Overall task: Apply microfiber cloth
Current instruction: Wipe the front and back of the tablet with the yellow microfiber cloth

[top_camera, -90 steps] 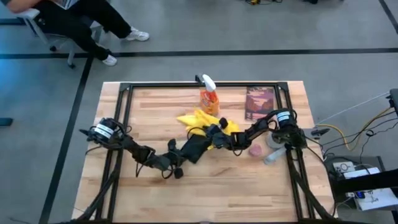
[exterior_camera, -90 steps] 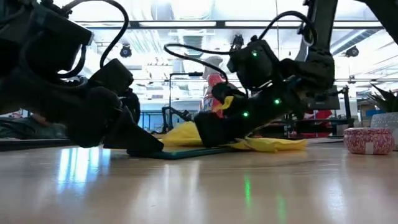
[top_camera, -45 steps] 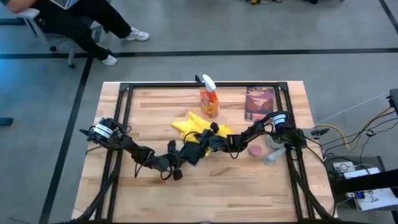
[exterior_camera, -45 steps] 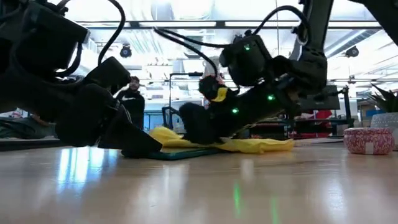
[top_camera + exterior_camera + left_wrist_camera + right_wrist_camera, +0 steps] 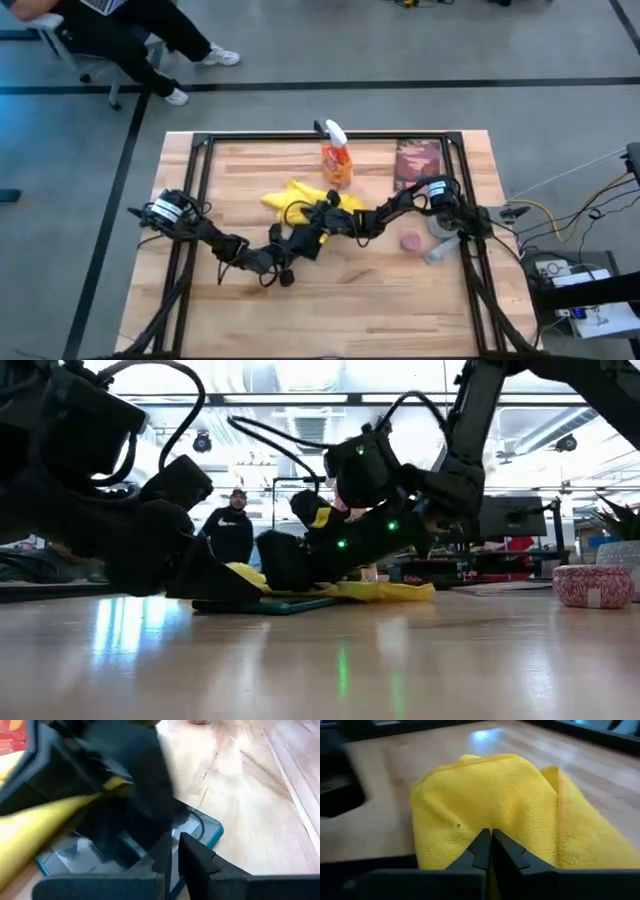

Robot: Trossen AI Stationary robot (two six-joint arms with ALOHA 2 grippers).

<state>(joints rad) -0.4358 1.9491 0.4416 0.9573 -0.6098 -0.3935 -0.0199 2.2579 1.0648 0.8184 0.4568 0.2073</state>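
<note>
Looking down on the table (image 5: pixel 240 300) from the high view, I go from the near edge to the far one; nearest is the left gripper (image 5: pixel 291 258), a little toward 7 o'clock from the table's middle, its fingers (image 5: pixel 192 862) pressed together on the edge of the black tablet (image 5: pixel 120 845), which lies flat on the wood; in the left wrist view the tablet shows a teal rim and a glossy screen, and one yellow fold lies across part of it.

Just beyond, near the middle of the table, I see the right gripper (image 5: pixel 318 222) low over the tablet, with its fingers (image 5: pixel 485 851) closed on the microfiber cloth (image 5: pixel 292 199); the cloth spreads from the gripper toward 11 o'clock, partly on the tablet and partly on the bare wood; in the low view it trails flat behind the gripper.

Toward 3 o'clock from the cloth stands a small pink jar (image 5: pixel 410 242), well apart from both grippers; farther, at 12 o'clock, the orange spray bottle (image 5: pixel 336 160) stands upright near the far edge; at about 1 o'clock a dark book (image 5: pixel 417 165) lies flat.

Beyond the table a person (image 5: pixel 230 530) stands in the room.
</note>
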